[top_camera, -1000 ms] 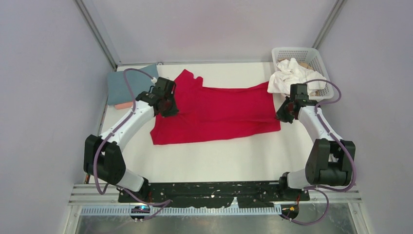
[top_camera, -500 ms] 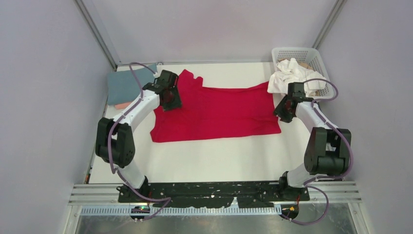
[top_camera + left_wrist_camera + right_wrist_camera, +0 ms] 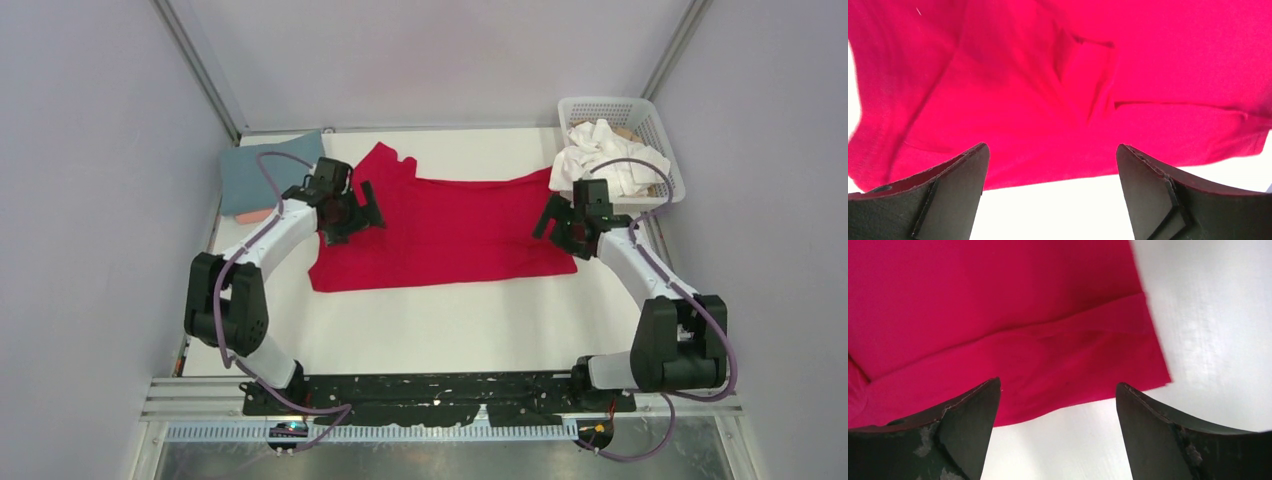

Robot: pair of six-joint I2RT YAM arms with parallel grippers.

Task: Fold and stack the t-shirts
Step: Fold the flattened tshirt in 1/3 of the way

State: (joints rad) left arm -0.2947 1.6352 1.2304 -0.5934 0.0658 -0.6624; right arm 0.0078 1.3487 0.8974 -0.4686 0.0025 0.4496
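Observation:
A bright red t-shirt (image 3: 445,225) lies spread flat across the middle of the table, folded lengthwise, one sleeve pointing to the back left. My left gripper (image 3: 352,215) hovers open over its left end, and the left wrist view shows red cloth (image 3: 1073,75) beyond the gripper (image 3: 1051,146), with nothing between the fingers. My right gripper (image 3: 558,222) stands open over the shirt's right hem (image 3: 998,305), and this gripper (image 3: 1058,383) is empty too. A folded blue-grey t-shirt (image 3: 255,178) lies at the back left on a salmon pink one (image 3: 258,215). White t-shirts (image 3: 598,158) spill from the basket.
A white lattice basket (image 3: 640,112) stands at the back right corner, right behind my right arm. Purple-grey walls and metal posts close in the table on three sides. Bare white tabletop (image 3: 440,325) runs between the red shirt and the arm bases.
Both grippers went from shut on the red shirt's ends to wide open, letting it go. The shirt now rests flat. My right gripper shifted slightly left over the hem.

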